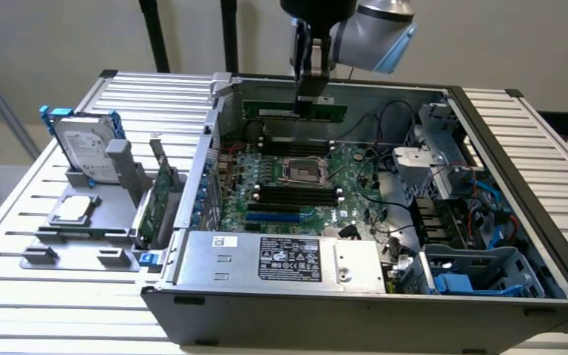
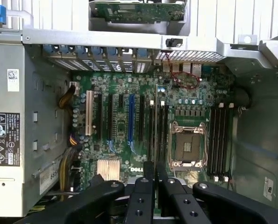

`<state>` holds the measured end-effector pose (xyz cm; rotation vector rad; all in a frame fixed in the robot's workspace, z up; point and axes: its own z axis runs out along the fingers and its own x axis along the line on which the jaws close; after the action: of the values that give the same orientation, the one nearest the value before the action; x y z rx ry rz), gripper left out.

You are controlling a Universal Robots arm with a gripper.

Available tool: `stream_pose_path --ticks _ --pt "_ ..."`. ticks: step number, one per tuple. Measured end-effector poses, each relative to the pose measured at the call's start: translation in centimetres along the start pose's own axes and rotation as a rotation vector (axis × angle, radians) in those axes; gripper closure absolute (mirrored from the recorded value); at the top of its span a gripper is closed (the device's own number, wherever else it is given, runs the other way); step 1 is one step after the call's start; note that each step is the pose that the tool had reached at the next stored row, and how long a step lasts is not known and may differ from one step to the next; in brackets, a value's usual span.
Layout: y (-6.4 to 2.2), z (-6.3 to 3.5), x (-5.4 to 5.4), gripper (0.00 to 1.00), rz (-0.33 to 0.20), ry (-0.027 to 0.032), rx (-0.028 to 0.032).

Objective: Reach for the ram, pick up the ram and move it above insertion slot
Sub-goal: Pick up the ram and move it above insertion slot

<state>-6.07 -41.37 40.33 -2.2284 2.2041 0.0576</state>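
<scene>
My gripper [image 1: 309,97] hangs over the back of the open computer case [image 1: 521,222], shut on the ram [image 1: 294,110], a long thin green stick held level and well above the motherboard [image 1: 358,196]. In the wrist view the ram [image 2: 156,121] appears edge-on as a thin line running out from between the black fingers [image 2: 143,186] of the gripper [image 2: 155,176]. That line lies over the black memory slots [image 2: 161,133] beside the CPU socket [image 2: 188,147]. The black slots [image 1: 294,196] sit next to the socket [image 1: 302,171] in the exterior view.
A silver hard drive in a blue frame [image 1: 86,148], a green expansion card [image 1: 160,200] and a small chip on a grey stand [image 1: 75,211] sit outside the case at the exterior view's left. The power supply [image 1: 279,259] and drive cages [image 1: 472,270] line the case's near side.
</scene>
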Motion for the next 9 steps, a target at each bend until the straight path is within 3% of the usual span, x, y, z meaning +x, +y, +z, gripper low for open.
stream_pose_path --ticks 6,9 --pt "-0.17 0.24 -0.93 0.87 0.003 0.0236 0.0048" --pt "-0.31 0.45 -1.15 0.87 0.005 0.0300 0.0057"
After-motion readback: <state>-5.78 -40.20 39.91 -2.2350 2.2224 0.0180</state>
